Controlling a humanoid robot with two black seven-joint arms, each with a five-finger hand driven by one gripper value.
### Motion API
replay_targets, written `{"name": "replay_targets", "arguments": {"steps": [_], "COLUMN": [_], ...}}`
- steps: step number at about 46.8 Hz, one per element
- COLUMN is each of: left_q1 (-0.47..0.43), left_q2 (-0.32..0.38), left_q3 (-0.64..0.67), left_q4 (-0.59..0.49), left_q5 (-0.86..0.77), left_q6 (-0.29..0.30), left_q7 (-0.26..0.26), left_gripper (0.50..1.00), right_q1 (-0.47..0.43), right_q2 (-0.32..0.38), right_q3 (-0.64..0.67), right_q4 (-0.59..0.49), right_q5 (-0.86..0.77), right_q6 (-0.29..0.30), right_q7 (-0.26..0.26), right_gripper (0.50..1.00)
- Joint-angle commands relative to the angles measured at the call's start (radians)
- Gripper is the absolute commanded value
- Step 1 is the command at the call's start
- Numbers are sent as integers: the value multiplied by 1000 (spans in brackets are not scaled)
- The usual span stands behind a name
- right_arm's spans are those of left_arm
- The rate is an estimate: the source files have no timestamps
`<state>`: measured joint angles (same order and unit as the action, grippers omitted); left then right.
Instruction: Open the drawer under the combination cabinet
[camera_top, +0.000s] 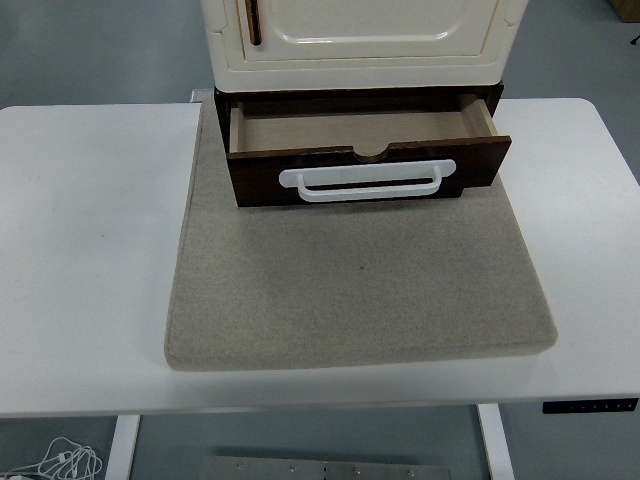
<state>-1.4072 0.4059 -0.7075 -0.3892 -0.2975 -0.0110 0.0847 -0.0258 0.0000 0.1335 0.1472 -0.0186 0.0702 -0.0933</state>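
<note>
1. Drawer (365, 150) sits under the cream cabinet (360, 35) at the far middle of the bench (80, 250), pulled out over the grey mat (360, 290). Its bare wooden inside shows, and the white handle (368, 183) faces the near edge.
2. Its front hangs askew — the left end stands further out than the right. Judged from that, any further pull on 1 end could jam it in its runners or drag the cabinet along the mat.
3. A hard pull might also bring it right out, since nothing visible shows a stop.
4. The cabinet looks tall over a narrow base; a tug low down could tip it forward.
5. Neither arm is in view, so no hand pose can be told — whether either hand is wide, narrow or holding anything cannot be seen.
6. By the look of it, the task is done or nearly so.
</note>
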Motion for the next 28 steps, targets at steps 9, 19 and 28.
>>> {"name": "replay_targets", "arguments": {"steps": [9,19,28], "left_q1": [138,240,269], "left_q2": [-64,-91,-102], "left_q3": [-50,-133,-161], "left_q4": [4,4,4], "left_q5": [0,-6,-17], "left_q6": [-9,-75,-93], "left_q7": [-3,-3,-6], "left_gripper": [1000,1000,1000], "right_q1": [0,0,0], "right_q2": [0,0,0], "right_q3": [0,0,-2], "right_q4": [0,0,2], "right_q5": [-1,0,0], "right_q6": [-1,-1,0], "right_q7": [1,0,0], "right_gripper": [926,926,926]}}
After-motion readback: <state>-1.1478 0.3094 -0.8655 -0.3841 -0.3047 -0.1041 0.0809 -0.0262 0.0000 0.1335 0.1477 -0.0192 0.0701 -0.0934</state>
